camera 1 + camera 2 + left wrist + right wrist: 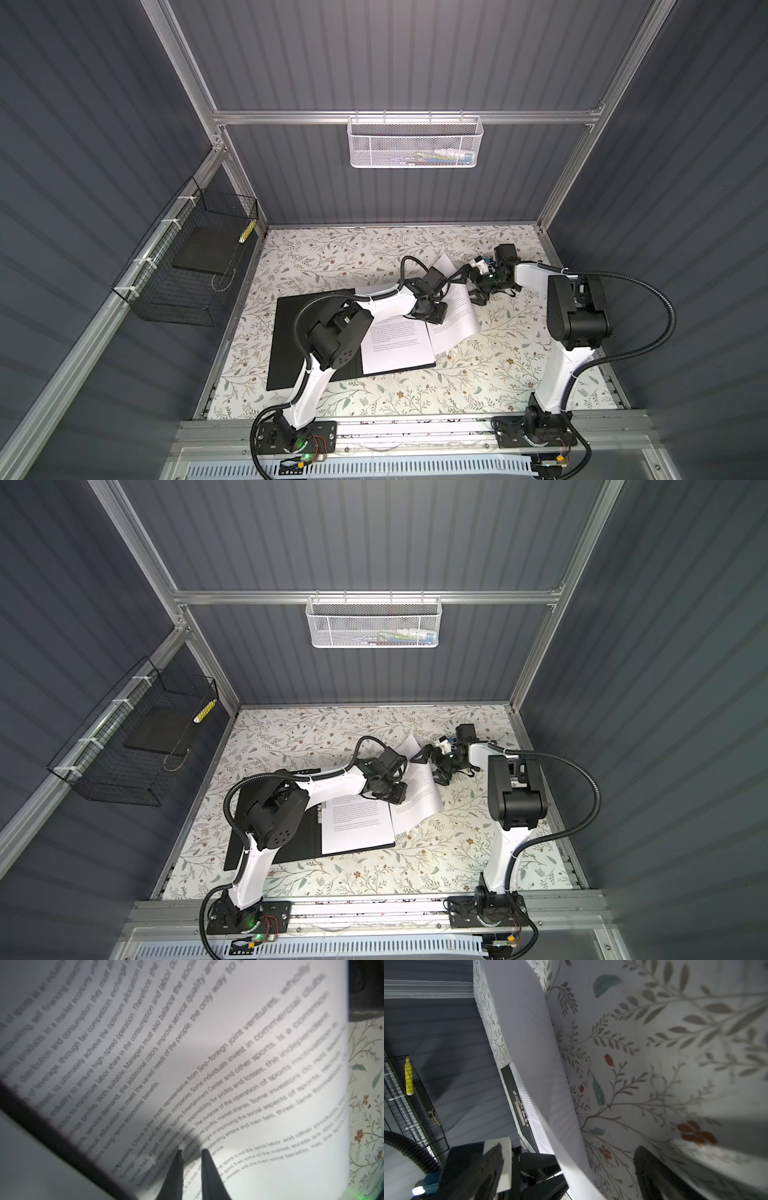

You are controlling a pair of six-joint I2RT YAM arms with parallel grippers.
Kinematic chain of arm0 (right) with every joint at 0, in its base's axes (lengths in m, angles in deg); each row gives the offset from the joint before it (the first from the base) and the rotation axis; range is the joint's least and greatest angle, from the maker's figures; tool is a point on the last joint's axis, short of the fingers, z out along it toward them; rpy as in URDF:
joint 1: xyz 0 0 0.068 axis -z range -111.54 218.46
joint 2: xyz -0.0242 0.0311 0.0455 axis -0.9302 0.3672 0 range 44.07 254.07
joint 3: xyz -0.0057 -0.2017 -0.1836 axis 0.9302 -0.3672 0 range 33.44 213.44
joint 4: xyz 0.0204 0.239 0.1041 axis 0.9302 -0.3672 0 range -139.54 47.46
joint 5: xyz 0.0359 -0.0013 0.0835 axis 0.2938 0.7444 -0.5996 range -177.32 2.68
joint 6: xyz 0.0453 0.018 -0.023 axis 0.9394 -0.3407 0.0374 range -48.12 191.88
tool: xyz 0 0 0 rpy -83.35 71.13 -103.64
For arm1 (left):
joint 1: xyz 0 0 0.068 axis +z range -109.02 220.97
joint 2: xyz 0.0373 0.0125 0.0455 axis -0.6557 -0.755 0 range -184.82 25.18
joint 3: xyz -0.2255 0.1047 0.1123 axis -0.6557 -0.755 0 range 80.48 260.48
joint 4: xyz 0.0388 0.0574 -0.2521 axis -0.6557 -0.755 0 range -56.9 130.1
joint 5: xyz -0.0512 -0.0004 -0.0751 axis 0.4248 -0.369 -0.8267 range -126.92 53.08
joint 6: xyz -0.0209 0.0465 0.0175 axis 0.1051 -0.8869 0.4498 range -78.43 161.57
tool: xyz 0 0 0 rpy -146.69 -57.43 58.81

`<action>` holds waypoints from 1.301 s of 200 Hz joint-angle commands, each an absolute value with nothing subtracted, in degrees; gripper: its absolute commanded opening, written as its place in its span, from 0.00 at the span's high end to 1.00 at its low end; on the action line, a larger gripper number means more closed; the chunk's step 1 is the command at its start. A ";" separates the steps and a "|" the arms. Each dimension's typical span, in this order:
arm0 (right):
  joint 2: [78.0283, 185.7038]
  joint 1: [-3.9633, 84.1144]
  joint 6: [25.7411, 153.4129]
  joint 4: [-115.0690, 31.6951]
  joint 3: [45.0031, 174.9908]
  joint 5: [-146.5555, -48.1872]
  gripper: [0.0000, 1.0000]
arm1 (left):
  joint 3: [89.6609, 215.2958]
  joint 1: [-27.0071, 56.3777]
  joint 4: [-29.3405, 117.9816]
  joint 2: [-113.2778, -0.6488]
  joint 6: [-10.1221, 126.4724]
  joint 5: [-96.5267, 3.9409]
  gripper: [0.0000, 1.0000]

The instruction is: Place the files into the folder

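The left gripper's [192, 1152] fingers [208, 1169] are nearly together, just a slit between them, tips down on the loose sheet [228, 1064]. Pinching or only pressing, I can't tell, but it's right beside the open folder [291, 340], where one page [395, 349] of the files lies on the black inside. Further back that sheet curls up off the table [457, 386], and there's the right gripper [569, 1147] gaping wide, the raised edge between its fingers, not gripped; close gently there, I'd say, and feed the curl flat toward the folder without creasing.
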State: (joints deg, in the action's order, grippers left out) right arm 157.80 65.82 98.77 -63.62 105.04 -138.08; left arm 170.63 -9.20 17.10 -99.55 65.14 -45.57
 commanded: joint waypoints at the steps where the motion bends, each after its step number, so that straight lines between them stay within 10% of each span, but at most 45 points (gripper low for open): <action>1: 158.04 65.56 96.74 -65.22 108.07 -139.52 0.01 | 167.36 -9.71 12.22 -102.22 64.48 -46.38 0.81; 58: 158.33 65.55 93.59 -70.84 109.97 -135.97 0.19 | 167.01 -9.69 12.50 -102.26 64.62 -46.73 0.81; 177: 154.86 65.64 92.40 -72.79 107.26 -127.59 0.98 | 168.73 -9.69 12.31 -100.62 64.51 -47.15 0.79; 260: 141.18 66.83 92.89 -75.12 104.78 -121.42 1.00 | 178.30 -9.69 13.50 -90.45 62.67 -49.66 0.61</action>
